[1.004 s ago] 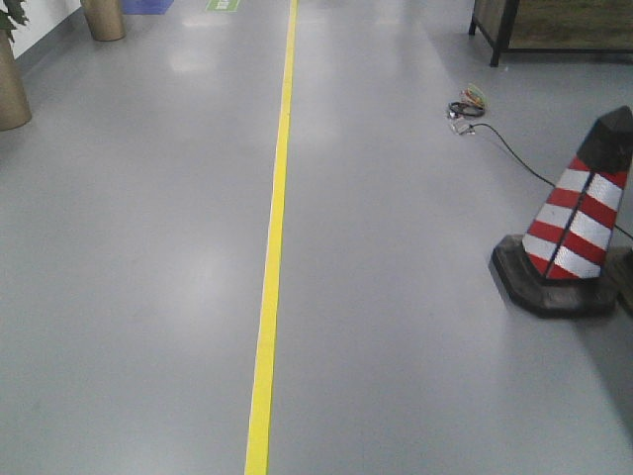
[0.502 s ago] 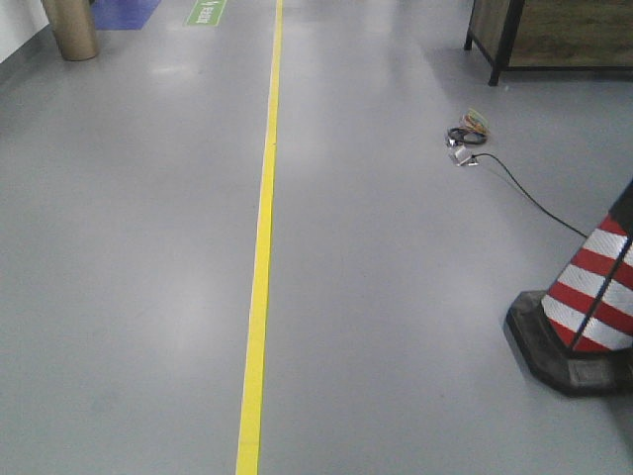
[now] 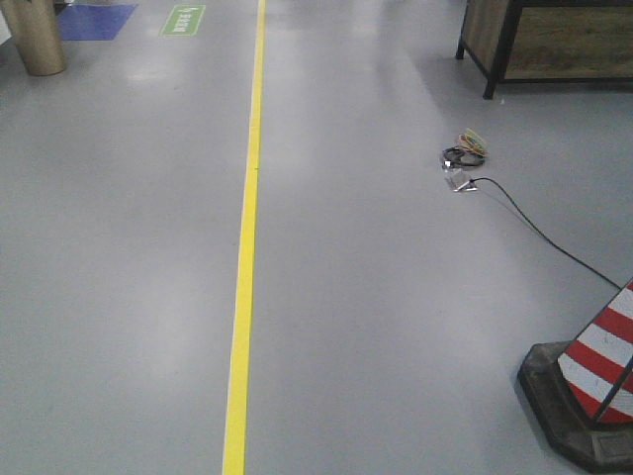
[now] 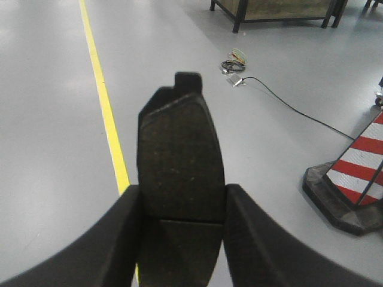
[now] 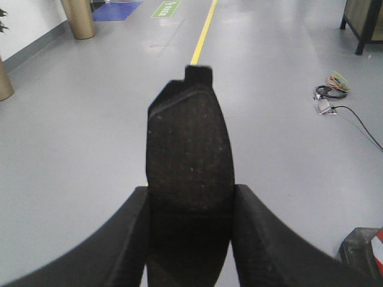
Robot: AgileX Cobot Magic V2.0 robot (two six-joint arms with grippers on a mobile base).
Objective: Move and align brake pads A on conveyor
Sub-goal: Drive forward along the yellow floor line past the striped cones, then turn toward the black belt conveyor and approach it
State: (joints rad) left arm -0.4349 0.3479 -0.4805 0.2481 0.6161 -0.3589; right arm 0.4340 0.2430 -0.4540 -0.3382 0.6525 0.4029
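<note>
Cone (image 3: 586,396) cut by frame edge; pad (image 5: 190,197) lower end cropped

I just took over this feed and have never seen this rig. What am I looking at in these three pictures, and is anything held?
It is a two-armed robot on a wheeled base. The front view looks ahead over a grey floor with a yellow line, a striped traffic cone and a cable. The other two views sit on the wrists. The left pincer grips a dark brake pad; the right pincer grips another pad. No conveyor is in sight.
</note>
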